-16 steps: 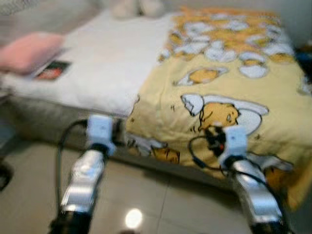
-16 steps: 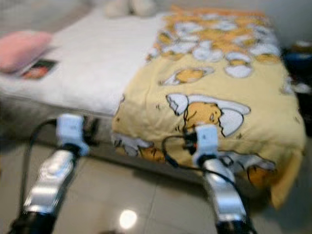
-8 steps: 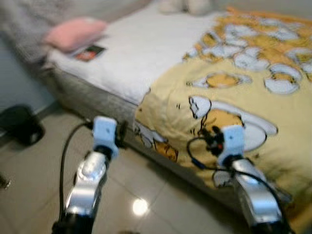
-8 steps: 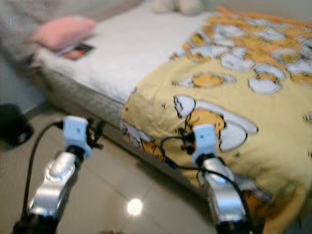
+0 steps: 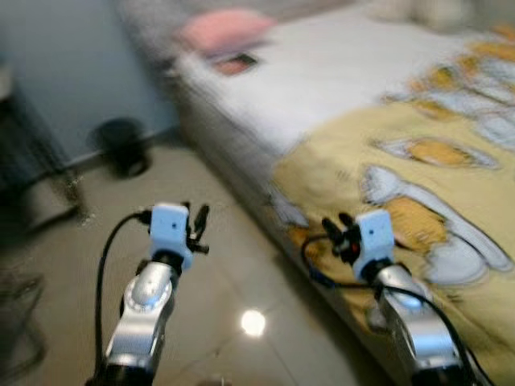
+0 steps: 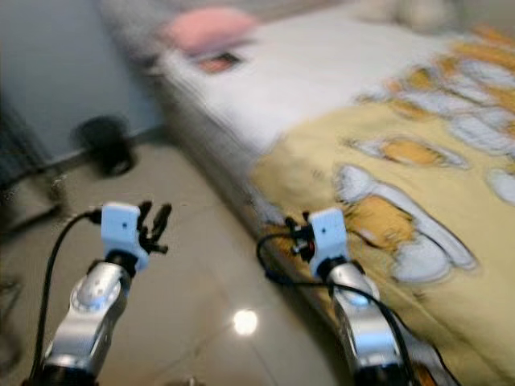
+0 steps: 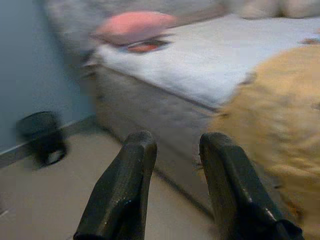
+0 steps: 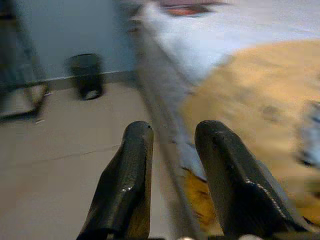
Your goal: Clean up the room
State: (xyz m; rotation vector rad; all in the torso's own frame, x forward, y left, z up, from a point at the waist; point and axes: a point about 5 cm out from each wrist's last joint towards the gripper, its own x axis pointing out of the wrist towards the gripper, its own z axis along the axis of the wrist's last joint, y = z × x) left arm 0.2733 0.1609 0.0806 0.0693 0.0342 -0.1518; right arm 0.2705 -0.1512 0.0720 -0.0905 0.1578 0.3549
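A bed with a white sheet point(image 5: 338, 68) and a yellow cartoon-print blanket point(image 5: 426, 153) runs along my right. Near its head lie a pink pillow point(image 5: 225, 28) and a small dark booklet point(image 5: 233, 63). My left gripper point(image 5: 195, 229) hangs open over the tiled floor, with nothing between its fingers point(image 7: 135, 165). My right gripper point(image 5: 336, 227) is open too, held at the blanket's hanging edge, and its fingers point(image 8: 135, 160) are empty. The whole picture is blurred.
A small black bin point(image 5: 121, 145) stands on the floor by the blue-grey wall point(image 5: 72, 56), near the head of the bed. A dark rack or chair frame point(image 5: 24, 161) is at the far left. Beige tiled floor point(image 5: 225, 314) lies between the arms.
The camera has swung left: the bed has slid to the right of the picture, and the wall, bin and dark frame have come into view. Both arms have shifted, grippers still open.
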